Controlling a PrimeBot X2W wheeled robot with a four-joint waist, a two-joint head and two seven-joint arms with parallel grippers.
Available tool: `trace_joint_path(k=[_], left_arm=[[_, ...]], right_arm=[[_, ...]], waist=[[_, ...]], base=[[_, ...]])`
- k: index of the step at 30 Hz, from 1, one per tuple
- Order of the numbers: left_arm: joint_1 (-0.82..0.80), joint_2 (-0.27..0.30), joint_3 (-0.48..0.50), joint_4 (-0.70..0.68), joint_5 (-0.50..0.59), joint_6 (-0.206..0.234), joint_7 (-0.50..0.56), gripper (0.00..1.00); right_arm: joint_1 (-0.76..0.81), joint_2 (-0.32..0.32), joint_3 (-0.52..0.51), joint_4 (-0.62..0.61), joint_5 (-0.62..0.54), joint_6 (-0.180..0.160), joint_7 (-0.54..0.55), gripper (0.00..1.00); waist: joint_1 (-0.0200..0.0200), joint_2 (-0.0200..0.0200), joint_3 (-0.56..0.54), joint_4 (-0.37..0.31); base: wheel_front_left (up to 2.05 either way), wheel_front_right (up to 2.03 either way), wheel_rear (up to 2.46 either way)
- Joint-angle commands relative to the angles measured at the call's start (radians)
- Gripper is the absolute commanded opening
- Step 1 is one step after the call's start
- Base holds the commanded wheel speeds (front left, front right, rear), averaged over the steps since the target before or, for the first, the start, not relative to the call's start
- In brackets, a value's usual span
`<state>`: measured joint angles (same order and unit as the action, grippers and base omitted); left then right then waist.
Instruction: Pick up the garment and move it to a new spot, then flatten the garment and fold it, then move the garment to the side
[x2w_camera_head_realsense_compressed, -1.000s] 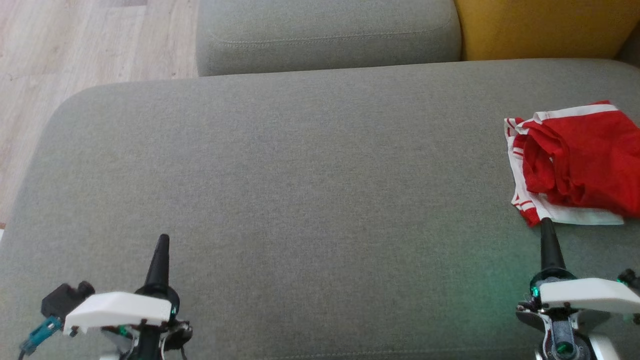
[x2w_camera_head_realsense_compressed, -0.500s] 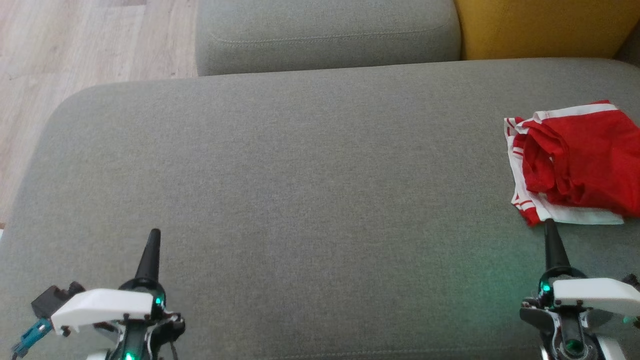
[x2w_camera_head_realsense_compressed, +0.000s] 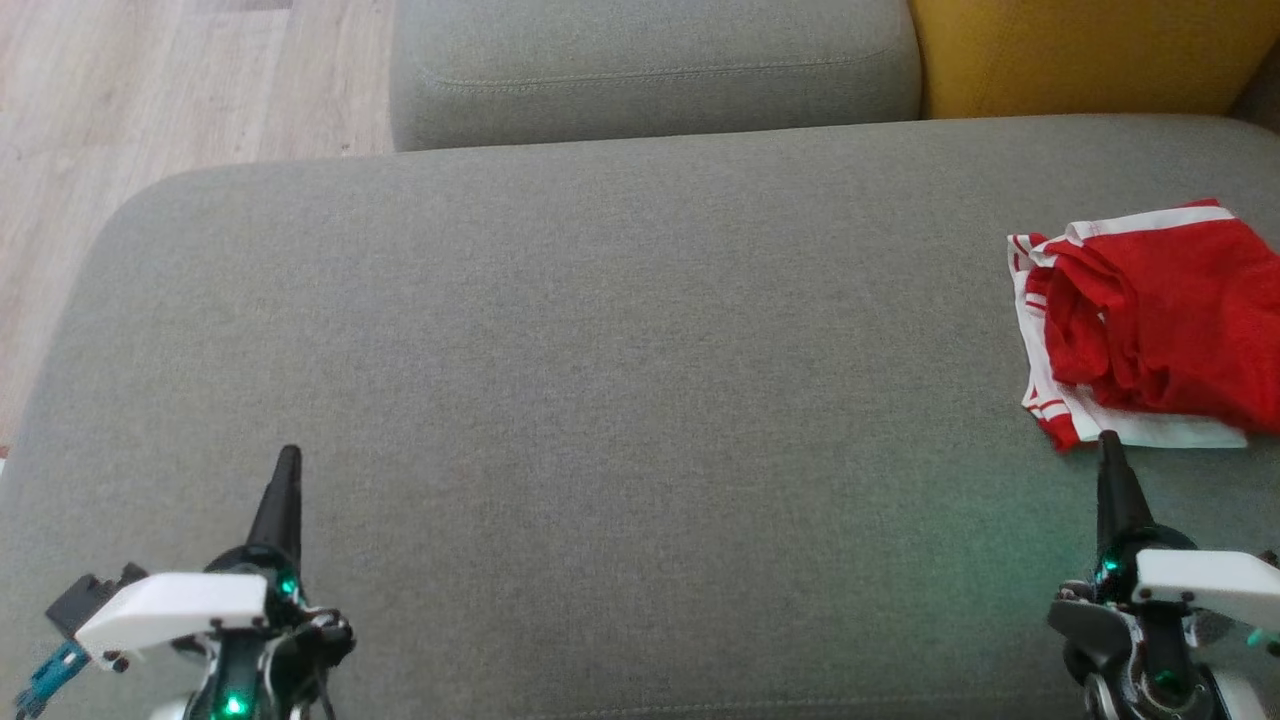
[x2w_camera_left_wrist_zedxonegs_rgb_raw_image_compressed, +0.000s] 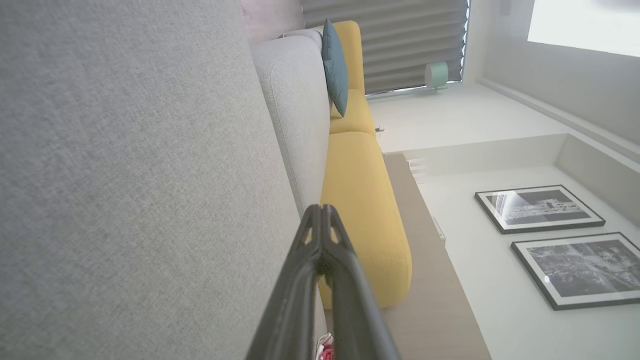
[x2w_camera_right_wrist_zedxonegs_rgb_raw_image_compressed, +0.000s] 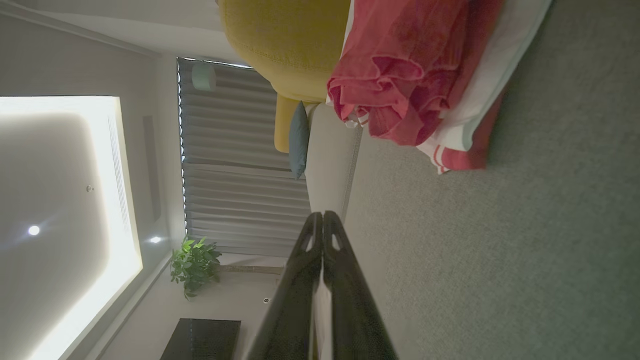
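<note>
The garment (x2w_camera_head_realsense_compressed: 1150, 320), red cloth with white trim, lies folded and bunched at the right edge of the grey sofa seat (x2w_camera_head_realsense_compressed: 600, 350). In the right wrist view the garment (x2w_camera_right_wrist_zedxonegs_rgb_raw_image_compressed: 415, 75) sits ahead, apart from the fingertips. My right gripper (x2w_camera_head_realsense_compressed: 1107, 440) is shut and empty, its tip just below the garment's lower left corner. The same shut gripper (x2w_camera_right_wrist_zedxonegs_rgb_raw_image_compressed: 322, 216) shows with its fingers pressed together. My left gripper (x2w_camera_head_realsense_compressed: 288, 455) is shut and empty over the seat's lower left, far from the garment. Its closed fingers (x2w_camera_left_wrist_zedxonegs_rgb_raw_image_compressed: 320, 210) meet at the tips. A sliver of red garment (x2w_camera_left_wrist_zedxonegs_rgb_raw_image_compressed: 326, 352) peeks at the bottom.
A grey back cushion (x2w_camera_head_realsense_compressed: 650, 65) and a yellow cushion (x2w_camera_head_realsense_compressed: 1080, 50) line the far edge. Wooden floor (x2w_camera_head_realsense_compressed: 150, 100) lies off the seat's left side. The wide middle of the seat is bare fabric.
Both grippers have stayed near the bottom of the view, the left one drifting left. The right tip has stayed by the garment's corner. The garment has not moved.
</note>
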<state>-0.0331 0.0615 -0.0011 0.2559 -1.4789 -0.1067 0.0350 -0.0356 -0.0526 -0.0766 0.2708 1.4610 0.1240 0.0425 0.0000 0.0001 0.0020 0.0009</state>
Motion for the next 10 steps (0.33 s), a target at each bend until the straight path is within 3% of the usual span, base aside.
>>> trace_joint_path(k=[1, 10], left_arm=[[-0.055, 0.017, 0.040, -0.027, -0.023, -0.007, 0.008, 0.00], [-0.066, 0.017, 0.065, -0.017, -0.119, -0.019, 0.035, 0.00]], right_arm=[[-0.058, -0.020, 0.012, -0.032, 0.024, 0.006, 0.007, 0.00], [-0.066, -0.020, -0.001, -0.029, 0.127, 0.007, 0.034, 0.00]], waist=[[0.0000, -0.0001, 0.000, 0.000], [0.0000, -0.0001, 0.001, -0.001]], base=[[0.00, 0.00, 0.00], [0.00, 0.00, 0.00]])
